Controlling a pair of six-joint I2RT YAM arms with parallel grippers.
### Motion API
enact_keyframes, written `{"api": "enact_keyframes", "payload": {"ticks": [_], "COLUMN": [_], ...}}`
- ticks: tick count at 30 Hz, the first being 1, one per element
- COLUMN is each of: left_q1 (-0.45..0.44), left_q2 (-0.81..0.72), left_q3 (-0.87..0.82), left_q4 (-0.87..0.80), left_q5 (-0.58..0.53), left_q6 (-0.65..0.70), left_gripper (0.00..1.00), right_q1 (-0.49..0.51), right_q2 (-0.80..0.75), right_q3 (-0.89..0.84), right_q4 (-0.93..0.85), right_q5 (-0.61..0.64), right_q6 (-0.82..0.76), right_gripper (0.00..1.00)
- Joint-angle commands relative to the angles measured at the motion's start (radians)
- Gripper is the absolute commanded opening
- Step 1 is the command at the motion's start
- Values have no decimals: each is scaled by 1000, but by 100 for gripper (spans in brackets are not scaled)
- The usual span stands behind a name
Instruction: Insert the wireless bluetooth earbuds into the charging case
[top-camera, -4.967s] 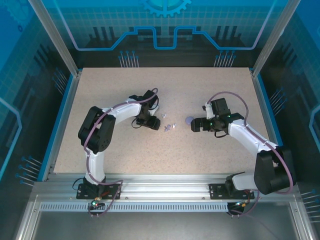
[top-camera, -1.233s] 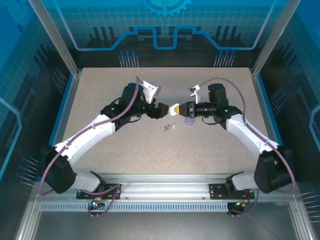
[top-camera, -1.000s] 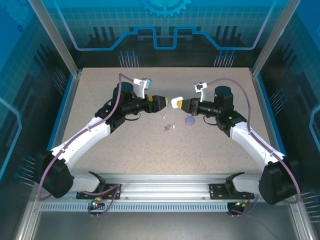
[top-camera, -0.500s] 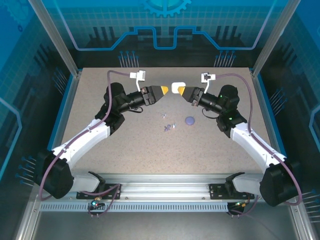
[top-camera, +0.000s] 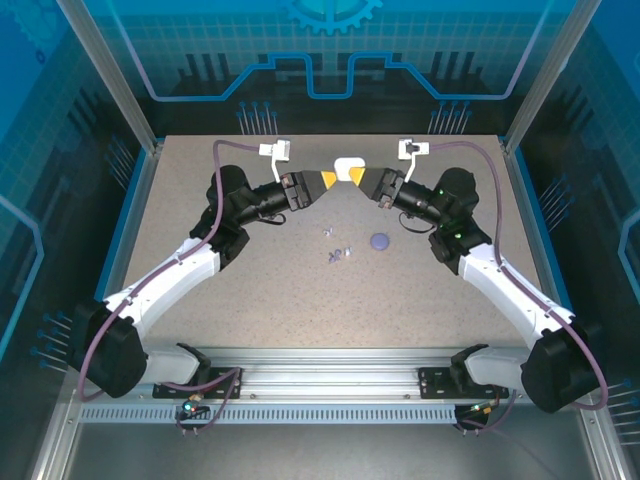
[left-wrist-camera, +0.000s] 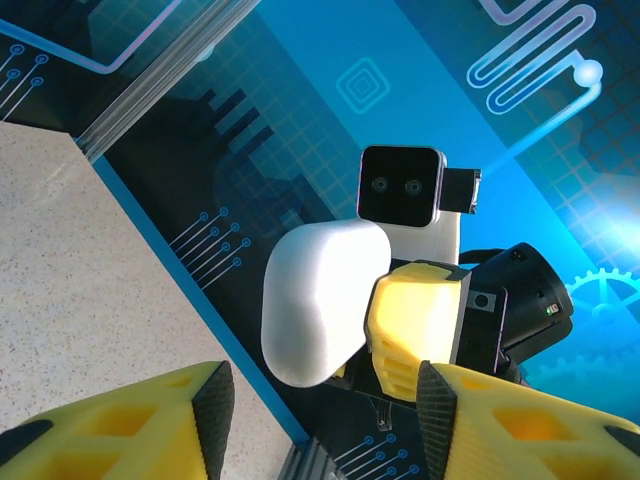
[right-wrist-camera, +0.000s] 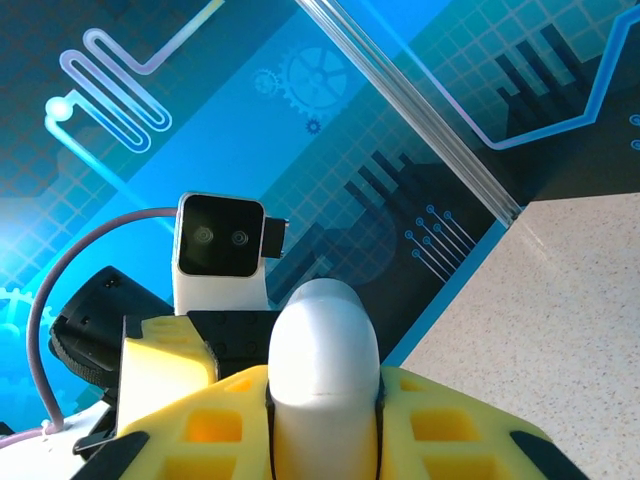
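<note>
The white charging case (top-camera: 349, 168) is held up in the air over the far middle of the table, and my right gripper (top-camera: 371, 182) is shut on its lower part. In the right wrist view the rounded case (right-wrist-camera: 322, 350) stands up between the yellow fingers (right-wrist-camera: 440, 430). My left gripper (top-camera: 328, 181) faces it from the left, jaws open. The left wrist view has the case (left-wrist-camera: 315, 300) just beyond and between the left fingertips (left-wrist-camera: 212, 405), not touched. The tiny whitish and lavender earbuds (top-camera: 338, 253) lie on the table below.
A flat round purple disc (top-camera: 380, 241) lies on the speckled table (top-camera: 250, 310) right of the earbuds. Blue rails and glass walls border the table at the back and sides. Both arms reach up and inward from the near corners.
Both grippers rose from near the table and tilted up. Over the last half second the right gripper brought the case closer to the left gripper, which stayed in place as its jaws narrowed.
</note>
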Motion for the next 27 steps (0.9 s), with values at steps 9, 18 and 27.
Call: {"api": "enact_keyframes", "payload": {"ticks": [9, 18, 27], "left_q1": [-36, -53, -57], "left_q2": [9, 21, 11], "left_q3": [37, 53, 61], "left_q4": [85, 130, 145], "left_q5": [39, 44, 31], "left_q6": [13, -5, -8], "left_gripper": [41, 37, 37], "right_q1": [43, 55, 57], "right_q2": [-1, 0, 0], "right_q3": [42, 41, 42], "right_q4": [75, 68, 48], "right_q5": [-6, -15, -32], "right_q6": [34, 37, 27], "right_gripper": [15, 15, 15]}}
